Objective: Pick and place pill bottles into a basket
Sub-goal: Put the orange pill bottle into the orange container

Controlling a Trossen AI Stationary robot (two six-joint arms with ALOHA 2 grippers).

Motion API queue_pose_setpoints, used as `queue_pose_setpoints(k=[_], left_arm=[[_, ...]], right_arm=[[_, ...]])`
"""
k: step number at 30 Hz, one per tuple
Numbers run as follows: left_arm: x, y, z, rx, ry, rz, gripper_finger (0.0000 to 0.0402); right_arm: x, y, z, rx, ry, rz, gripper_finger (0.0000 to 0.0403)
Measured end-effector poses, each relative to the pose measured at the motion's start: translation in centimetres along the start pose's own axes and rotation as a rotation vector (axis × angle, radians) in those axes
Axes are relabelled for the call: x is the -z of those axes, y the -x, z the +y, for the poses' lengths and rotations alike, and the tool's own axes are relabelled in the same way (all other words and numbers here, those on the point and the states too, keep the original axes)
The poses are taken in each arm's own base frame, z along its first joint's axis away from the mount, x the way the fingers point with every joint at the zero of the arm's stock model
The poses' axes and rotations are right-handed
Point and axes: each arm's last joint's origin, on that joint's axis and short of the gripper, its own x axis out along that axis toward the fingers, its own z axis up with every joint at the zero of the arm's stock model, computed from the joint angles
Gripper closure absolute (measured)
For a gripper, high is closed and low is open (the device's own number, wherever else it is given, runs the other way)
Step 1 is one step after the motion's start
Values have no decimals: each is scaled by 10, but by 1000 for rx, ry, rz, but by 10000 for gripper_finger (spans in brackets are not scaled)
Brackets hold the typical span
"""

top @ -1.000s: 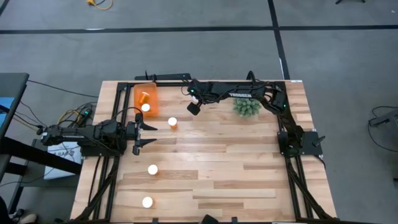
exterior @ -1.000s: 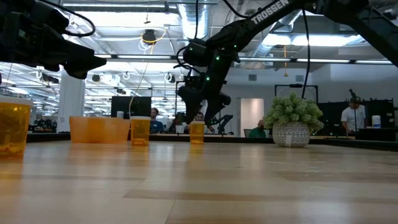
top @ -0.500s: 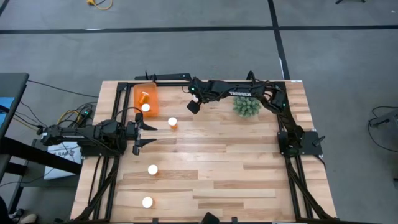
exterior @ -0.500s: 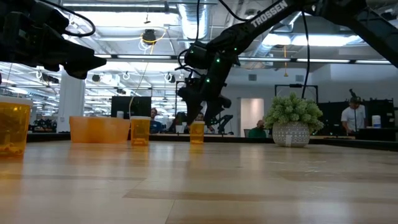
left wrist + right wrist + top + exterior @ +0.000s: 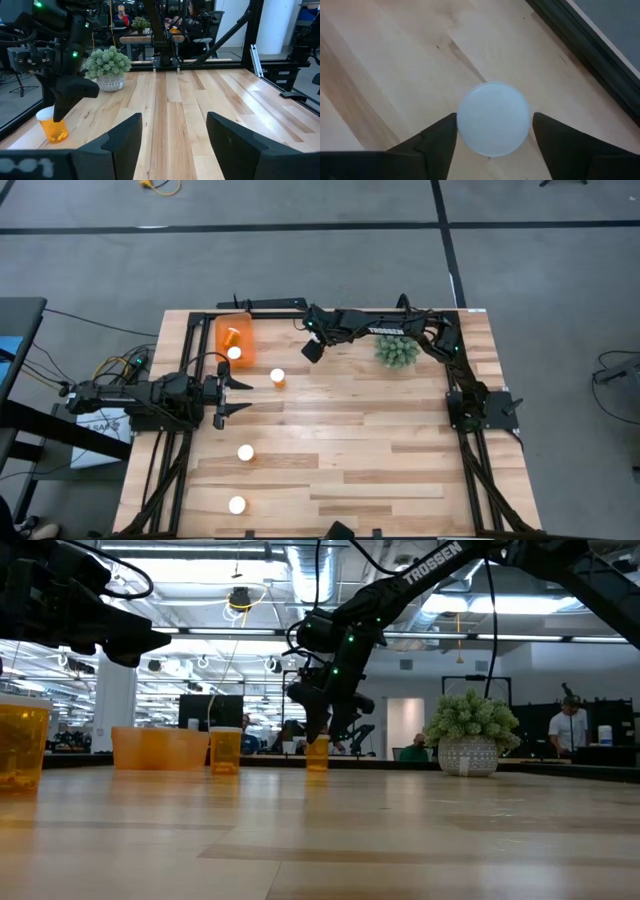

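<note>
A pill bottle with a round white cap stands upright on the table behind the middle. My right gripper is above it, closing on it, and hides it in the high view. The orange basket stands at the far left with two bottles in it. Three more bottles stand on the wood. My left gripper waits open at the left edge, holding nothing. My right gripper has the bottle's white cap between its two fingers, which meet the rim on opposite sides. The fingers come from above, pointing down. The bottle stands upright with its base on the table.
A green spiky plant in a pot stands at the far right, close to my right arm. Black frame rails run along the far edge and both sides. Bare wood fills the near right of the table.
My right gripper has sunk a little onto the bottle behind the middle, and its fingers now reach the cap. The bottle has stayed in place.
</note>
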Motion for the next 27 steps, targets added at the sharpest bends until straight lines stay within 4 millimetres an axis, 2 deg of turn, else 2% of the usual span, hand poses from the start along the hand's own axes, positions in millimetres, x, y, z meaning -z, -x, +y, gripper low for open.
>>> queue_pose_setpoints(k=[8, 17, 23, 27], left_arm=[[0, 0, 0, 0, 0, 0, 189], [0, 0, 0, 0, 0, 1, 189], [0, 0, 0, 0, 0, 0, 189], [0, 0, 0, 0, 0, 0, 189]], right_arm=[[-1, 0, 0, 21, 8, -14, 215], [-6, 7, 5, 9, 43, -31, 193], [-19, 25, 19, -19, 104, -80, 220], [-28, 44, 33, -39, 155, -92, 210]])
